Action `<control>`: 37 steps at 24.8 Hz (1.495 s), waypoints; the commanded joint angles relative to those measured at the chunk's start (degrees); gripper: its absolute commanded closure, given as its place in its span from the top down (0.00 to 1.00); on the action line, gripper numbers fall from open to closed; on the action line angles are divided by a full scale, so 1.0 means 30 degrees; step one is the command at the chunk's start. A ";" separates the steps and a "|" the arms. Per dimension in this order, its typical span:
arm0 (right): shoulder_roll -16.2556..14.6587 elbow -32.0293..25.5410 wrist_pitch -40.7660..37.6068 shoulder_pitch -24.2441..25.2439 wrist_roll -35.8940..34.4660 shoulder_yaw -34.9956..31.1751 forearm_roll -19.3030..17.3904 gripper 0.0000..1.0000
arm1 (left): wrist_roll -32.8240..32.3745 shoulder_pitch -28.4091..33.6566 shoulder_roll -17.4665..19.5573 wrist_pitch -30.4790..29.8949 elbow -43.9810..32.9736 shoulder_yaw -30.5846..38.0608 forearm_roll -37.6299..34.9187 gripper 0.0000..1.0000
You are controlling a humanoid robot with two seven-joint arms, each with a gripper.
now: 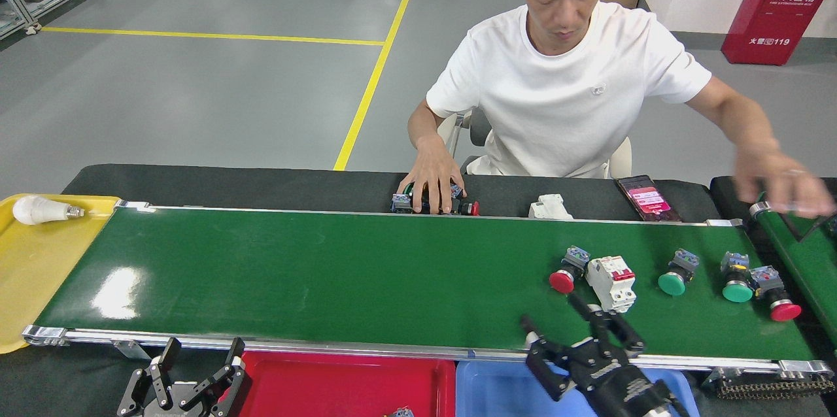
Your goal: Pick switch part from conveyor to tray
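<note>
Our right gripper [575, 332] hangs over the near edge of the conveyor [327, 273], fingers spread and grasping nothing. Our left gripper [193, 374] sits low by the near rail, off the left end of the red tray [340, 384], also spread and empty.

The nearest switch part is the red push-button [566, 273], lying on the belt just beyond our right gripper, far and slightly right of the middle of its fingertips. Its long axis runs on a diagonal: the red cap points near-left, the grey-blue body far-right. A white breaker [611, 282] lies close on its right side, nearly touching, so we judge the fingers should close across the button's body from the left and near sides and not stray right. Further right lie two green buttons [677, 276] [735, 283] and another red one [778, 302].

The right arm is clearly the closer one; the left is well apart from every part on the belt. The tray lies near and left of the right gripper, beside a blue tray [497, 384]. A person [575, 83] sits across the counter [261, 185], one hand [781, 185] blurred over the far right.
</note>
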 commanded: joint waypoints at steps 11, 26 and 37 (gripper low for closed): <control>0.0031 -0.0253 0.1374 0.1983 -0.2887 -0.1569 0.0196 0.95 | 0.0064 -0.0235 0.0120 0.0000 -0.0183 -0.0009 -0.0077 1.00; -0.0174 0.5753 0.8142 -0.5694 0.0600 0.7161 0.0928 0.62 | 0.0034 -0.0323 0.0120 0.0029 -0.0183 -0.0331 -0.0107 1.00; -0.0467 0.4845 0.6121 -0.5694 0.0893 0.7571 -0.0068 0.10 | 0.0034 -0.0586 0.0882 -0.0703 -0.0241 -0.2528 -0.0136 1.00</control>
